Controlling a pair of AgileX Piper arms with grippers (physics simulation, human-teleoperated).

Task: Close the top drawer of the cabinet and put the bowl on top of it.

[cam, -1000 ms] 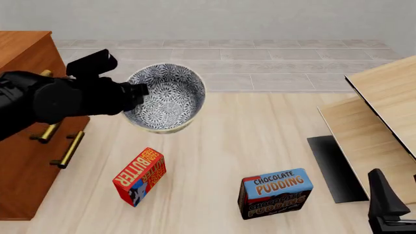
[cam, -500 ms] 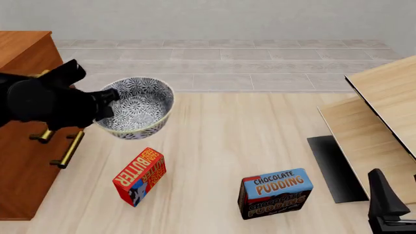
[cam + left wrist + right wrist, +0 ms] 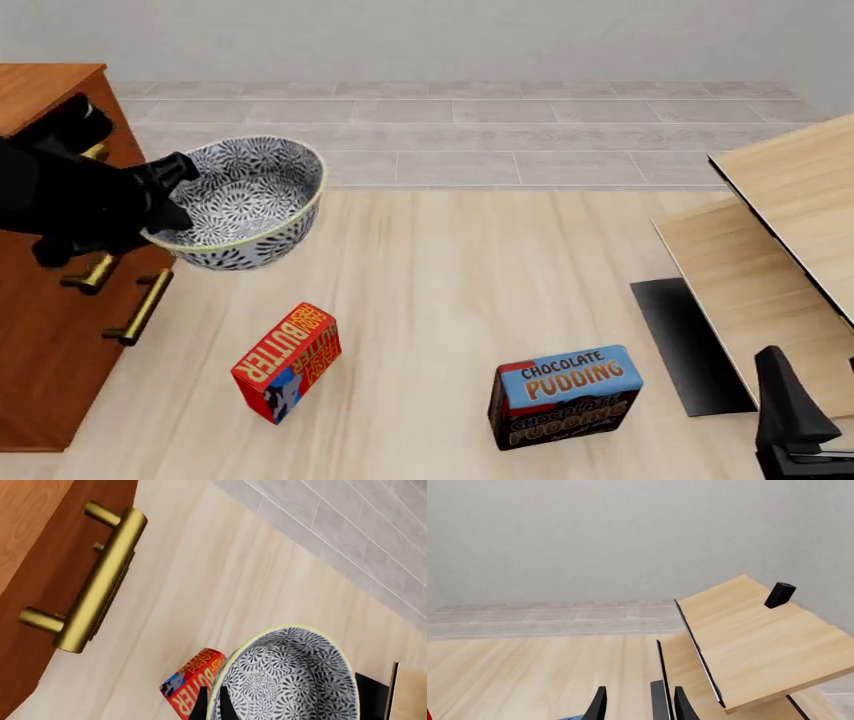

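bowl (image 3: 240, 203) rim between left jaws

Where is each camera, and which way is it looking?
Front view: above and behind the arms, looking down the table; shows the left gripper holding the bowl beside the cabinet.
Left wrist view: behind the left gripper, looking along its fingers at the bowl, a brass handle and the butter box.
Right wrist view: behind the right gripper, looking over the table toward the wall.
Front and left wrist views share the bowl and butter box.
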